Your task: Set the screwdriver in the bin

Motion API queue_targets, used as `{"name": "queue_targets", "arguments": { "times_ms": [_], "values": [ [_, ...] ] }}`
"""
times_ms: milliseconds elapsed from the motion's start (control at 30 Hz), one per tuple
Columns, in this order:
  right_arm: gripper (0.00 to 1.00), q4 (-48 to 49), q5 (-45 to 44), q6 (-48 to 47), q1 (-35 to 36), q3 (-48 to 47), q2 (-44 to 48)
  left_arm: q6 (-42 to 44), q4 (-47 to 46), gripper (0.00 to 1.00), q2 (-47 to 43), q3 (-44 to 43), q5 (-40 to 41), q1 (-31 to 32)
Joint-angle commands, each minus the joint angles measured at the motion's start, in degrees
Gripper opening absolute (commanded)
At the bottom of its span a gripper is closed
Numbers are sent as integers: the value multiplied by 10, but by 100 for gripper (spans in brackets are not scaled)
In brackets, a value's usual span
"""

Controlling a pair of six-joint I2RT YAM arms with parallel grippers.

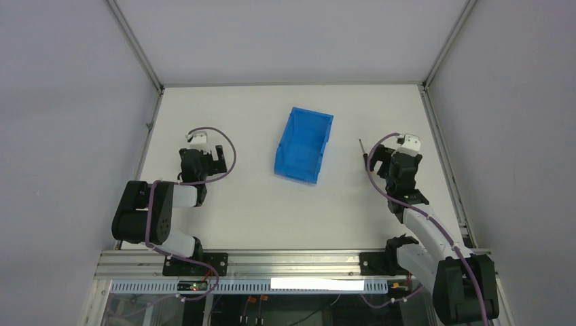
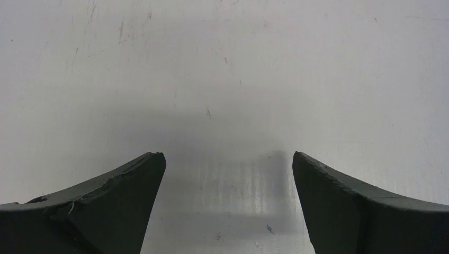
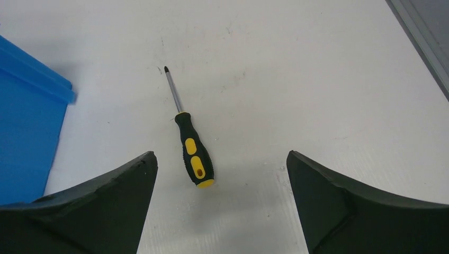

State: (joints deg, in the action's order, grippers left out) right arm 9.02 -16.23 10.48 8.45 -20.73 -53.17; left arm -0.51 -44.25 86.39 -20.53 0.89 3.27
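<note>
White tabletop (image 1: 258, 210), grey walls round it. Your right hand (image 3: 221, 154) is open, fingers spread wide, holding nothing. The screwdriver (image 3: 195, 156) lies flat on the tabletop in the gap between them, nearer the finger at frame left, handle toward the camera, tip pointing away. No contact that I can see. The bin (image 1: 303, 144) sits mid-table, left of that hand and apart from the screwdriver. The right wrist view catches only one corner of it at the frame's left edge. Your left hand (image 2: 227, 154) is open too, over bare tabletop on the far side of the bin, well apart from both.

Progress: nothing done yet. The screwdriver is neither gripped nor lifted, and the bin looks empty from above. My read is that you're lined up for the grasp. Left to do: close on the handle, lift, carry across to the bin, release.

Views: right wrist gives you the whole screwdriver and how it sits between the fingers. Top view doesn't. There only the thin shaft and part of the dark handle show past the hand. Top view alone shows the bin whole, its open inside, and both arms around it. Left wrist shows fingers and scuffed tabletop, nothing for the task.
</note>
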Motion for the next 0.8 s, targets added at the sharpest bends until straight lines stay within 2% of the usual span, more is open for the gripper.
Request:
{"name": "queue_targets", "arguments": {
  "times_ms": [0, 100, 200, 267, 433, 500, 600, 767],
  "values": [
    [96, 30, -45, 36, 0, -19, -2, -3, -22, 100, -1, -12, -11, -5],
    [95, -11, -51, 53, 1, -52, -17, -3, -23, 100, -1, -12, -12, -4],
    [93, -116, 60, -11, 1, -122, -47, -4, -23, 100, -1, -12, -11, -5],
    [93, -174, 80, -15, 0, -175, -83, -3, -22, 100, -1, -12, -11, -5],
    [93, -404, 54, -19, 0, -378, -248, -4, -23, 100, -1, -12, -12, -4],
    [89, -479, 65, -32, 0, -439, -319, -4, -23, 100, -1, -11, -12, -4],
    [85, -517, 76, -44, 0, -494, -407, -4, -23, 100, -1, -11, -12, -5],
    [80, -511, 74, -56, 0, -529, -485, -4, -23, 100, -1, -12, -11, -5]
  ]
}}
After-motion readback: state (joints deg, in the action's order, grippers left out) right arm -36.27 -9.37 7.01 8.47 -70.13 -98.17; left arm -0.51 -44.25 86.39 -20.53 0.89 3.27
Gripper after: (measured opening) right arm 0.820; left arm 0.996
